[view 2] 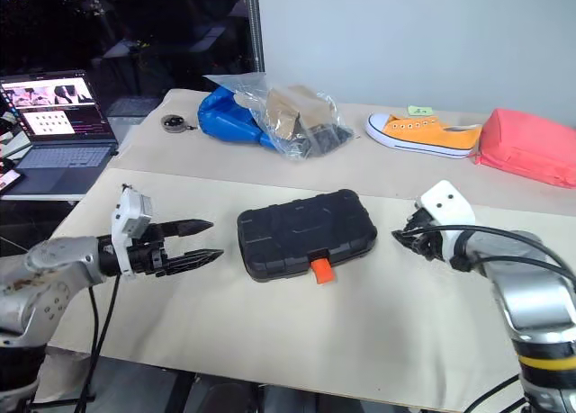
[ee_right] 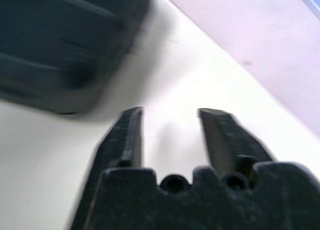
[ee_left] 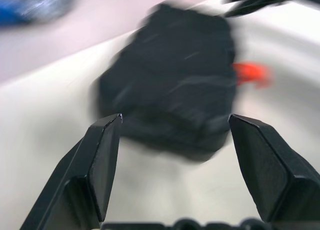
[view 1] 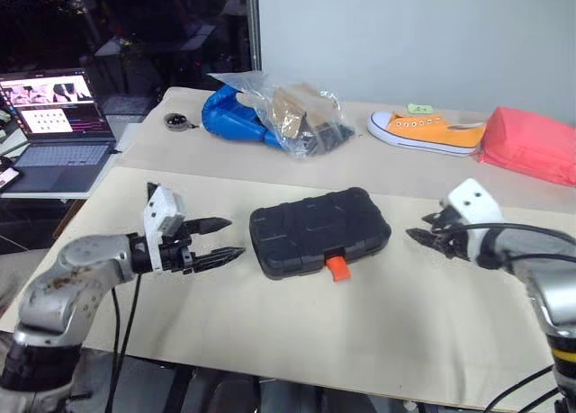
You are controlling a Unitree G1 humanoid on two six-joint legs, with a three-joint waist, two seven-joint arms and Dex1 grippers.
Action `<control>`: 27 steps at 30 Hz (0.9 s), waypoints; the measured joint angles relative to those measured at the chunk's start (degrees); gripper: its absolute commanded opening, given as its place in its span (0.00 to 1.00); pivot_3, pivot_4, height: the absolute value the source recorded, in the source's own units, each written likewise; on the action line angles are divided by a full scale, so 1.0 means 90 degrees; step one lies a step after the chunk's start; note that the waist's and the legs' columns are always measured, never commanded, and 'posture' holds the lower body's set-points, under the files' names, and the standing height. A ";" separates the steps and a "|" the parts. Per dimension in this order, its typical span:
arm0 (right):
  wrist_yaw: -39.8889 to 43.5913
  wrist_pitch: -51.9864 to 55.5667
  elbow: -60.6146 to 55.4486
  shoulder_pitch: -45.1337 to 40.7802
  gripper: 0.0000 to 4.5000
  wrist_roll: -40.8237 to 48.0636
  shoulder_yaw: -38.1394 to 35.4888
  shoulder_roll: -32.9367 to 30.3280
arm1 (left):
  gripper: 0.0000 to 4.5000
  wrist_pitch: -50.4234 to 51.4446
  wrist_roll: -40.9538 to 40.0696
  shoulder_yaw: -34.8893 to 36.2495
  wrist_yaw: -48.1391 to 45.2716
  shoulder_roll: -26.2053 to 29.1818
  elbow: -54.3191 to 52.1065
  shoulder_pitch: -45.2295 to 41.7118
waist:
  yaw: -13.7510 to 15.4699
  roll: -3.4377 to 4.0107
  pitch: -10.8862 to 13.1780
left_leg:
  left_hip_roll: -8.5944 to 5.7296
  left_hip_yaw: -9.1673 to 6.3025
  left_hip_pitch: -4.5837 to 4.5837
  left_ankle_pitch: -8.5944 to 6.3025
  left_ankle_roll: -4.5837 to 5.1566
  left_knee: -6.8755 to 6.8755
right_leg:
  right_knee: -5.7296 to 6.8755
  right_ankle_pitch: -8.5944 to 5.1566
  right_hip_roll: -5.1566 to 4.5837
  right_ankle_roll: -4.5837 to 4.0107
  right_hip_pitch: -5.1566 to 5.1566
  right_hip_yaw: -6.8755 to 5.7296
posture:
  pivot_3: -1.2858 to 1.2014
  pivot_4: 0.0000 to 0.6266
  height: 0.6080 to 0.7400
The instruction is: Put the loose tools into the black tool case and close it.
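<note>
- The black tool case (view 1: 319,231) is lying shut in the middle of the surface (view 1: 270,332), orange latch (view 1: 337,267) facing the near edge, so whatever's inside isn't showing.
- The left gripper (view 1: 227,237) is hanging just beside the case's left end, fingers spread, holding nothing.
- The right gripper (view 2: 402,236) is sitting off its right end, fingers parted and empty.
- A clear plastic bag (view 1: 297,112) of stuff is lying at the back.

Sporting worn silver-grey arm shells, scuffed and rust-speckled behind the left gripper (view 1: 225,240). Wearing white camera blocks above both wrists, trailing black cables behind the right gripper (view 2: 402,235). Rocking black pointed fingers (ee_left: 102,160).
</note>
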 measured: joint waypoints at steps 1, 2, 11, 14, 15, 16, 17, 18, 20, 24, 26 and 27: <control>0.0081 0.0347 -0.0377 0.0113 0.69 0.0333 -0.0194 0.0067 | 0.81 -0.0103 0.0055 -0.0204 -0.0184 -0.0046 0.0167 -0.0215 | -0.0003 0.0000 0.0000 | -0.0001 -0.0002 -0.0001 0.0000 0.0000 0.0000 | -0.0001 0.0000 0.0008 0.0000 0.0000 0.0000 | 0.52 0.24 1.00; 0.0095 0.0803 -0.0888 0.0242 0.69 0.0780 -0.0387 0.0212 | 0.81 -0.0249 0.0188 -0.0470 -0.0385 -0.0159 0.0405 -0.0482 | -0.0013 -0.0001 -0.0001 | -0.0001 -0.0004 -0.0004 0.0000 0.0000 0.0001 | -0.0002 0.0000 0.0020 -0.0001 0.0001 0.0000 | 0.52 0.24 1.00; -0.2006 0.3535 -0.2658 -0.0092 0.69 0.1328 0.0148 0.2836 | 0.81 -0.1153 0.1318 -0.1931 -0.1237 -0.0845 0.2016 -0.1682 | -0.0129 0.0003 -0.0002 | 0.0008 -0.0014 -0.0010 0.0000 0.0001 0.0018 | 0.0028 0.0002 0.0049 -0.0004 -0.0015 0.0016 | 0.52 0.24 1.00; -0.2730 0.3730 -0.2666 -0.0123 0.69 0.1266 0.0629 0.3342 | 0.81 -0.1225 0.1521 -0.2146 -0.1445 -0.0967 0.2286 -0.1819 | -0.0118 0.0003 -0.0002 | 0.0008 -0.0017 -0.0016 0.0000 0.0001 0.0023 | 0.0027 0.0001 0.0052 -0.0004 -0.0016 0.0017 | 0.52 0.24 1.00; -0.2950 0.3731 -0.2660 -0.0126 0.69 0.1259 0.0761 0.3489 | 0.81 -0.1290 0.1557 -0.2157 -0.1501 -0.0992 0.2357 -0.1863 | -0.0118 0.0003 -0.0002 | 0.0009 -0.0017 -0.0017 0.0000 0.0001 0.0024 | 0.0027 0.0001 0.0053 -0.0004 -0.0016 0.0016 | 0.52 0.24 1.00; -0.3193 0.3731 -0.2624 -0.0154 0.69 0.1217 0.0882 0.3616 | 0.81 -0.1356 0.1630 -0.2194 -0.1567 -0.1003 0.2439 -0.1930 | -0.0116 0.0004 -0.0003 | 0.0009 -0.0018 -0.0017 0.0000 0.0001 0.0025 | 0.0027 0.0001 0.0053 -0.0004 -0.0016 0.0017 | 0.52 0.24 1.00; -0.3381 0.3731 -0.2603 -0.0167 0.69 0.1196 0.0957 0.3691 | 0.81 -0.1418 0.1701 -0.2236 -0.1601 -0.1016 0.2503 -0.2008 | -0.0114 0.0004 -0.0003 | 0.0008 -0.0018 -0.0017 0.0000 0.0001 0.0025 | 0.0027 0.0001 0.0053 -0.0004 -0.0016 0.0017 | 0.52 0.24 1.00; -0.3585 0.3731 -0.2600 -0.0175 0.69 0.1188 0.1052 0.3754 | 0.81 -0.1451 0.1770 -0.2253 -0.1638 -0.1036 0.2540 -0.2064 | -0.0112 0.0005 -0.0003 | 0.0009 -0.0018 -0.0017 0.0000 0.0001 0.0025 | 0.0027 0.0001 0.0053 -0.0004 -0.0015 0.0017 | 0.52 0.24 1.00; -0.3814 0.3731 -0.2591 -0.0174 0.69 0.1192 0.1187 0.3740 | 0.81 -0.1457 0.1788 -0.2255 -0.1661 -0.1094 0.2587 -0.2081 | -0.0123 0.0005 -0.0004 | 0.0009 -0.0017 -0.0016 0.0000 0.0001 0.0025 | 0.0028 0.0001 0.0053 -0.0004 -0.0015 0.0017 | 0.52 0.24 1.00; -0.4207 0.3731 -0.2520 -0.0175 0.69 0.1199 0.1235 0.3667 | 0.81 -0.1488 0.1829 -0.2252 -0.1710 -0.1134 0.2600 -0.2081 | -0.0130 0.0005 -0.0004 | 0.0013 -0.0019 -0.0016 0.0000 0.0001 0.0025 | 0.0028 0.0001 0.0057 -0.0004 -0.0015 0.0017 | 0.52 0.24 1.00; -0.4306 0.3731 -0.2480 -0.0178 0.69 0.1210 0.1240 0.3649 | 0.81 -0.1507 0.1848 -0.2249 -0.1712 -0.1145 0.2599 -0.2080 | -0.0131 0.0005 -0.0004 | 0.0015 -0.0020 -0.0016 0.0001 0.0002 0.0026 | 0.0029 0.0001 0.0062 -0.0004 -0.0015 0.0017 | 0.52 0.24 1.00; -0.4371 0.3731 -0.2448 -0.0195 0.58 0.1222 0.1258 0.3649 | 0.81 -0.1517 0.1852 -0.2248 -0.1708 -0.1154 0.2600 -0.2078 | -0.0132 0.0005 -0.0004 | 0.0016 -0.0021 -0.0016 0.0001 0.0002 0.0026 | 0.0031 0.0001 0.0062 -0.0004 -0.0015 0.0017 | 0.52 0.24 1.00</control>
